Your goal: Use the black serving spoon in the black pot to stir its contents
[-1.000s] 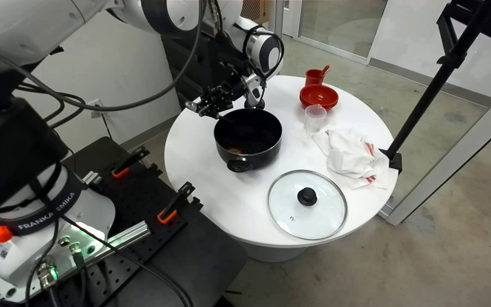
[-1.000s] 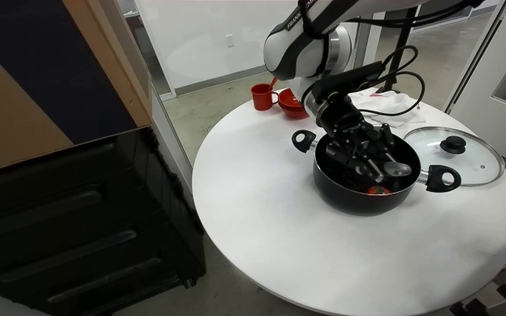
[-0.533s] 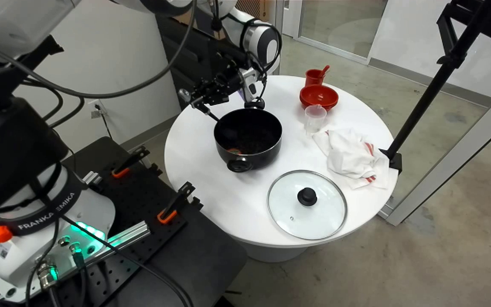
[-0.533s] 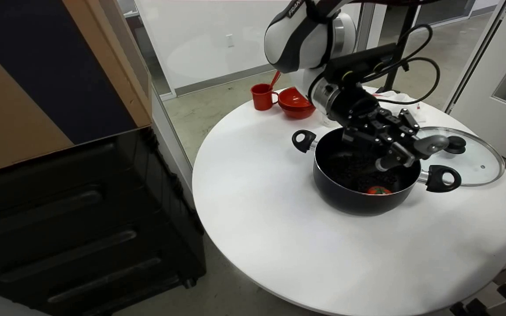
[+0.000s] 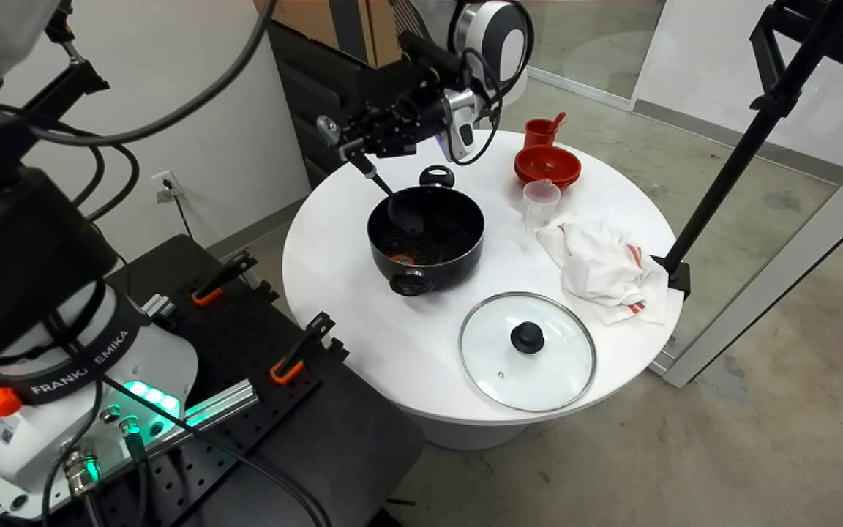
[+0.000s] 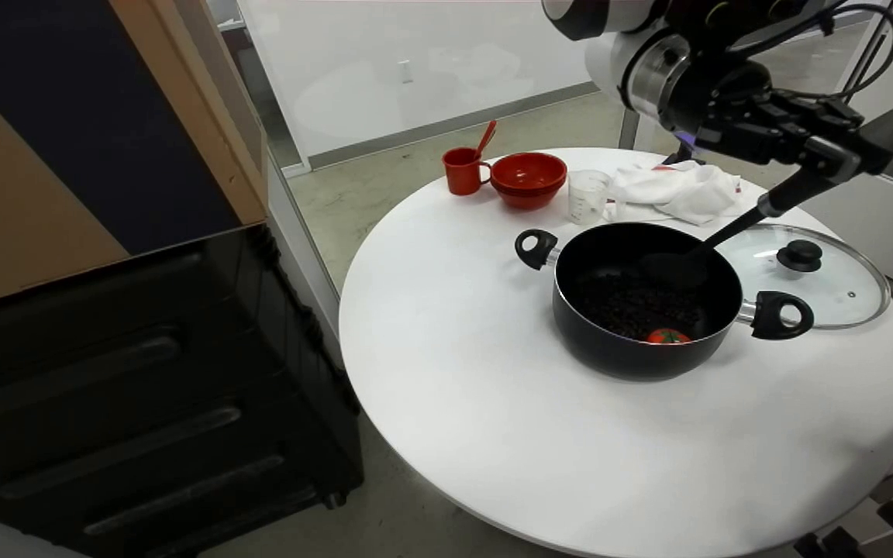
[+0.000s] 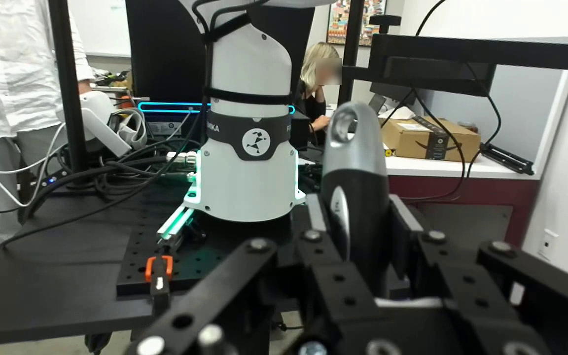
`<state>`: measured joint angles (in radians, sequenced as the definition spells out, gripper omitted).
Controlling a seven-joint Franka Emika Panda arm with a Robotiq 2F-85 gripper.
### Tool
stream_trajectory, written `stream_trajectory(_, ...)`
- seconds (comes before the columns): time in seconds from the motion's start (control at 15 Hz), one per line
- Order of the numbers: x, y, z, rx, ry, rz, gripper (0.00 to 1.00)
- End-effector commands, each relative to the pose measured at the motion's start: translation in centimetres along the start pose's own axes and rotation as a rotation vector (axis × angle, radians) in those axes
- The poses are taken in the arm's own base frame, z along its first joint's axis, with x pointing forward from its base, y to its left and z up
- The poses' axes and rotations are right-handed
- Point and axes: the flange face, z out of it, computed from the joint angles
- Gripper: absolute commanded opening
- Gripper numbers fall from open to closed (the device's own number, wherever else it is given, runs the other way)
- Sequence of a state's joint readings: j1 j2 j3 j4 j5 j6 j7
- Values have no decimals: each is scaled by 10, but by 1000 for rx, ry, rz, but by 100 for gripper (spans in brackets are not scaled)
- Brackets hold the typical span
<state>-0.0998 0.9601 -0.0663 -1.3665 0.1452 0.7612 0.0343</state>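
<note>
The gripper point(image 7: 360, 217) is clamped on the thick grip of the black serving spoon point(image 6: 739, 225), a finger on either side, with the grip's silver-grey holed end standing out past the pads. That rounded grip could swivel between flat pads if the spoon's head meets resistance, and the gripper might then turn without the spoon following. From there the spoon slants down over the rim of the black pot point(image 6: 625, 359), its head inside; whether the shaft touches the rim, or the head reaches the food, I cannot tell. Should the shaft lean on that rim during a sideways sweep, it would probably shove the pot along the round white table point(image 6: 454, 349) rather than stir. In the pot lie small dark bean-like pieces point(image 6: 625, 306) and, close to the wall, a red tomato point(image 6: 668, 336); too high a stroke would miss the pieces, too fast a one might flick some out, and the tomato may wedge against the wall. Outside, the glass lid point(image 6: 842, 283) and translucent measuring cup point(image 6: 587, 200) are near the pot but apart from it, so a shoved pot could knock either.
</note>
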Motion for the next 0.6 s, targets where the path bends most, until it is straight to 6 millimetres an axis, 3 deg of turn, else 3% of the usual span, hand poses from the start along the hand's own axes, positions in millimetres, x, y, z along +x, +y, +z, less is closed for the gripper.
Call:
stream_trajectory(0.0,-9,39,5,71,-2,38,8)
stream_trajectory(0.27,3,65,12,101,-42,67,8)
stream_trajectory(0.53,19,74,24,110,-82,96,8)
